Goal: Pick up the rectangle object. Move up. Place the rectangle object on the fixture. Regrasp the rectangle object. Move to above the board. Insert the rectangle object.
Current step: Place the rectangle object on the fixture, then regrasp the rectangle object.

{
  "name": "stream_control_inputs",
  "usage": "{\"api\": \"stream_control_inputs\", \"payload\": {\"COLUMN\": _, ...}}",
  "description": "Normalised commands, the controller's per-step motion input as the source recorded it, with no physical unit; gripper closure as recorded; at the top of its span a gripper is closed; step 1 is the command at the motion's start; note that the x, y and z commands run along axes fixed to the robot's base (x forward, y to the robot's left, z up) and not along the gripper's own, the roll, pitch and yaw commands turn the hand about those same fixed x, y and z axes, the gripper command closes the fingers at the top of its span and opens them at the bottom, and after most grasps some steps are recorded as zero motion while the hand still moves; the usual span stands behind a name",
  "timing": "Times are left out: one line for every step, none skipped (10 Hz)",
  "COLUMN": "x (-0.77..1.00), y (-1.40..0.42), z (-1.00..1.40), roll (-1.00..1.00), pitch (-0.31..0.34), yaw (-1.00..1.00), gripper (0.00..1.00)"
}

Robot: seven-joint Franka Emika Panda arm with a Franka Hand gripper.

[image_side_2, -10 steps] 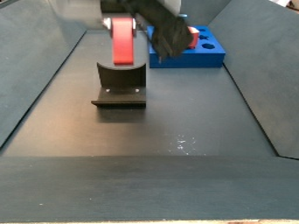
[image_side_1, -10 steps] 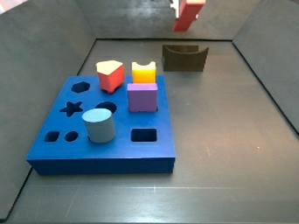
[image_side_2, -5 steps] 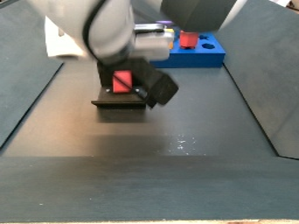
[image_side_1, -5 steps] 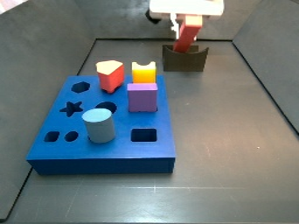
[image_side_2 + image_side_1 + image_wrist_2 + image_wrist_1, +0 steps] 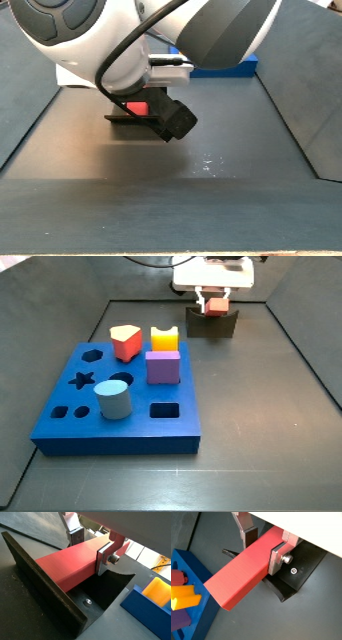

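Observation:
In both wrist views my gripper (image 5: 264,547) (image 5: 92,546) is shut on the rectangle object (image 5: 244,574) (image 5: 63,572), a long plain red bar, gripped near its middle. The bar lies tilted in the notch of the dark fixture (image 5: 47,587) (image 5: 286,587). In a side view the gripper (image 5: 214,303) stands low over the fixture (image 5: 211,324) at the far end of the floor, and only a bit of red bar (image 5: 214,302) shows. The blue board (image 5: 80,421) lies nearer, to the left. In the other side view the arm hides most of the bar (image 5: 135,108).
On the board stand a red block with a cream heart top (image 5: 126,343), a yellow piece (image 5: 163,339), a purple cube (image 5: 162,366) and a pale blue cylinder (image 5: 115,399). Dark sloping walls (image 5: 301,356) enclose the floor on both sides.
The gripper has come down with the red bar from high above the fixture into its notch. The pieces on the board have not moved.

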Motion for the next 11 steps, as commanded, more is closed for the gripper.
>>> {"api": "stream_control_inputs", "payload": {"x": 0.08, "y": 0.05, "z": -0.23, "roll": -0.14, "pitch": -0.048, "yaw": -0.06, "gripper": 1.0}}
{"api": "stream_control_inputs", "payload": {"x": 0.0, "y": 0.0, "z": 0.0, "roll": 0.0, "pitch": 0.0, "yaw": 0.0, "gripper": 0.0}}
{"api": "stream_control_inputs", "payload": {"x": 0.0, "y": 0.0, "z": 1.0, "roll": -0.01, "pitch": -0.014, "yaw": -0.09, "gripper": 0.0}}
{"api": "stream_control_inputs", "payload": {"x": -0.01, "y": 0.0, "z": 1.0, "roll": -0.01, "pitch": -0.008, "yaw": -0.08, "gripper": 0.0}}
{"api": "stream_control_inputs", "payload": {"x": -0.03, "y": 0.01, "z": 1.0, "roll": 0.02, "pitch": -0.005, "yaw": -0.05, "gripper": 0.0}}
{"api": "stream_control_inputs", "payload": {"x": -0.03, "y": 0.0, "z": 1.0, "roll": 0.04, "pitch": -0.003, "yaw": -0.03, "gripper": 0.0}}
{"api": "stream_control_inputs", "payload": {"x": -0.03, "y": 0.0, "z": 1.0, "roll": 0.04, "pitch": 0.002, "yaw": -0.01, "gripper": 0.0}}
{"api": "stream_control_inputs", "payload": {"x": -0.04, "y": 0.0, "z": 0.91, "roll": 0.05, "pitch": 0.01, "yaw": 0.0, "gripper": 0.0}}
{"api": "stream_control_inputs", "payload": {"x": -0.04, "y": 0.0, "z": 0.67, "roll": 0.05, "pitch": 0.019, "yaw": 0.0, "gripper": 0.0}}
{"api": "stream_control_inputs", "payload": {"x": -0.03, "y": 0.0, "z": 0.49, "roll": 0.05, "pitch": 0.032, "yaw": 0.0, "gripper": 0.0}}
{"api": "stream_control_inputs", "payload": {"x": -0.03, "y": 0.0, "z": 0.37, "roll": 0.06, "pitch": 0.044, "yaw": 0.0, "gripper": 0.0}}
